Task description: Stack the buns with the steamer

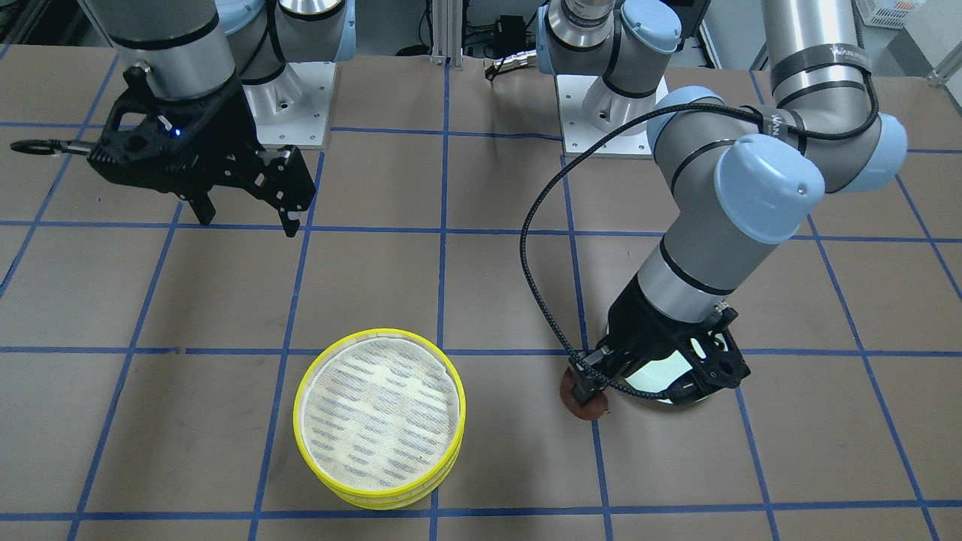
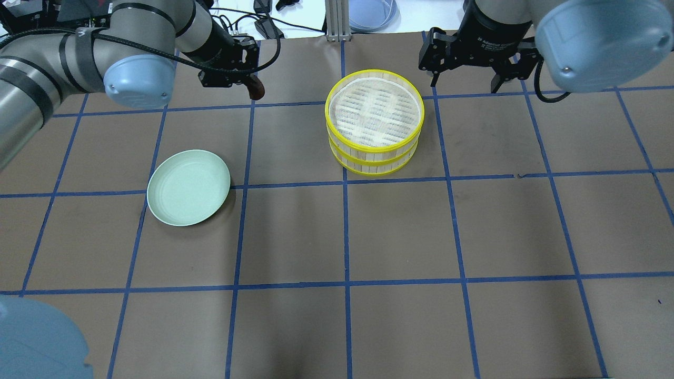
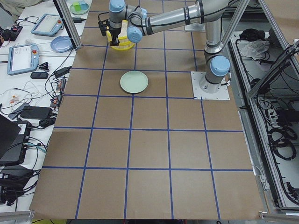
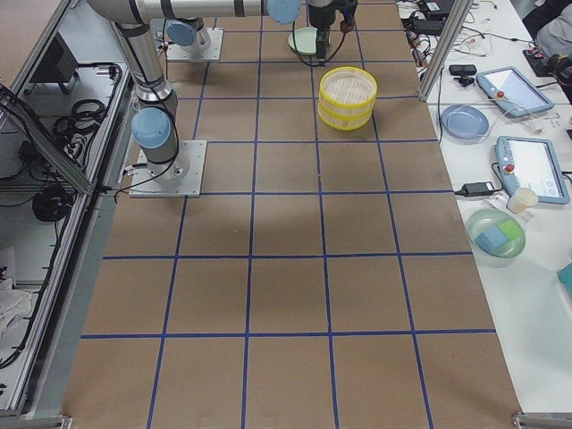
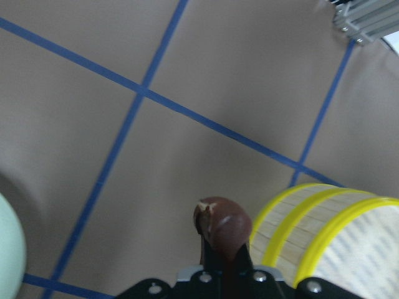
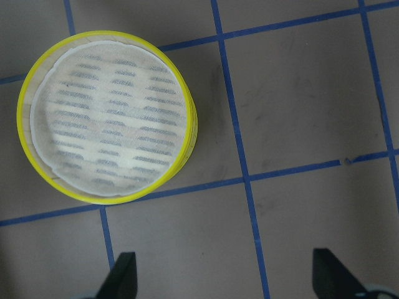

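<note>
The steamer (image 2: 375, 121) is two yellow-rimmed trays stacked one on the other, and the top tray's cloth is bare. It also shows in the front view (image 1: 379, 417) and the right wrist view (image 6: 106, 124). My left gripper (image 2: 251, 84) is shut on the dark reddish-brown bun (image 2: 256, 90) and holds it above the table, to the left of the steamer. The left wrist view shows this bun (image 5: 221, 224) with the steamer (image 5: 330, 237) close on its right. My right gripper (image 2: 464, 84) is open and empty, raised beside the steamer. The cream bun is out of view.
An empty pale green plate (image 2: 188, 195) lies on the table on my left side, partly hidden under the left wrist in the front view (image 1: 654, 376). A metal post (image 2: 337, 21) stands at the table's far edge. Operators' devices lie beyond that edge.
</note>
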You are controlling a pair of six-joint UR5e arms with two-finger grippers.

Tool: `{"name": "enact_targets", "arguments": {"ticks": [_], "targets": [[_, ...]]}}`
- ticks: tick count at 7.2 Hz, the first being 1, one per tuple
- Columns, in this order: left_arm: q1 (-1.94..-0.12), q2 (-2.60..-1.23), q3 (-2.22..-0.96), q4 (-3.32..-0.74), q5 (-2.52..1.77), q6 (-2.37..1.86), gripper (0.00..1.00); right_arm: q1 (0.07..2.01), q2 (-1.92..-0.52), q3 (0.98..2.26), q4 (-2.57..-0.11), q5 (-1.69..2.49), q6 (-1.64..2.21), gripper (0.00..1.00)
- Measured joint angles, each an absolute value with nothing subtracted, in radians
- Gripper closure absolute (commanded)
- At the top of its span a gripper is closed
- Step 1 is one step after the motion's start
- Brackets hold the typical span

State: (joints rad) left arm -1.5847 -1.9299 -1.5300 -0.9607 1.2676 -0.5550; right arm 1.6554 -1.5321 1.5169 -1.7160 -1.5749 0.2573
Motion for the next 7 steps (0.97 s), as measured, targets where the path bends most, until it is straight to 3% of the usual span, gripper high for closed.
{"name": "enact_targets", "arguments": {"ticks": [5, 6, 7], "targets": [[-1.715, -2.033, -1.566, -0.733, 1.136, -0.821, 1.0, 1.659, -1.569, 1.518, -1.679, -1.587, 0.208, 0.0], [-1.736, -2.058, -1.57, -0.705, 1.134, -0.853, 0.44, 1.659, -1.569, 1.518, -1.678, -1.587, 0.173, 0.0], [-1.749, -2.074, -1.57, -0.694, 1.137, -0.868, 0.14, 1.66, -1.57, 1.519, -1.673, -1.588, 0.148, 0.0]]}}
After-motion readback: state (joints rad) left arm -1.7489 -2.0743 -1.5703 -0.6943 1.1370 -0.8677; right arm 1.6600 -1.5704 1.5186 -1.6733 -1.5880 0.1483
